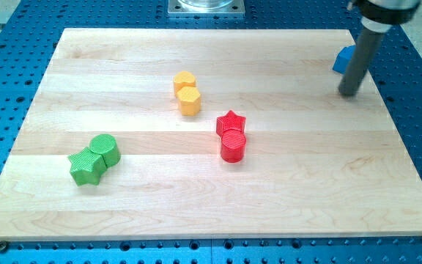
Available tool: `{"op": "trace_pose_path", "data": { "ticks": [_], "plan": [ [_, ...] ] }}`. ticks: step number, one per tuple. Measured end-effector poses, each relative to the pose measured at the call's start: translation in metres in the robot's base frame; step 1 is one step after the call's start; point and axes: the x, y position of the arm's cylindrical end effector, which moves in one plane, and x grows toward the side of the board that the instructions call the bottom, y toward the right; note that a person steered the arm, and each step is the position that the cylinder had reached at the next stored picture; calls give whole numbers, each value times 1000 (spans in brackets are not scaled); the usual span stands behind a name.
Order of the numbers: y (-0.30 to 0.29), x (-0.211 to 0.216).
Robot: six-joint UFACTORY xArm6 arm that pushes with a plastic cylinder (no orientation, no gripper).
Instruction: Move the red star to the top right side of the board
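Note:
The red star lies near the middle of the wooden board, touching a red cylinder just below it. My tip is at the board's upper right, far to the right of and above the red star. A blue block, partly hidden behind the rod, sits at the board's right edge just above my tip; its shape cannot be made out.
A yellow heart and a yellow hexagon touch each other left of and above the red star. A green cylinder and a green star touch at lower left. A metal base sits at the view's top.

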Motion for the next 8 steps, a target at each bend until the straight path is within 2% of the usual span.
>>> {"op": "trace_pose_path", "data": {
  "ticks": [1, 2, 3, 4, 8],
  "plan": [
    [45, 0],
    [78, -26],
    [67, -75],
    [49, -94],
    [40, -99]
  ]
}}
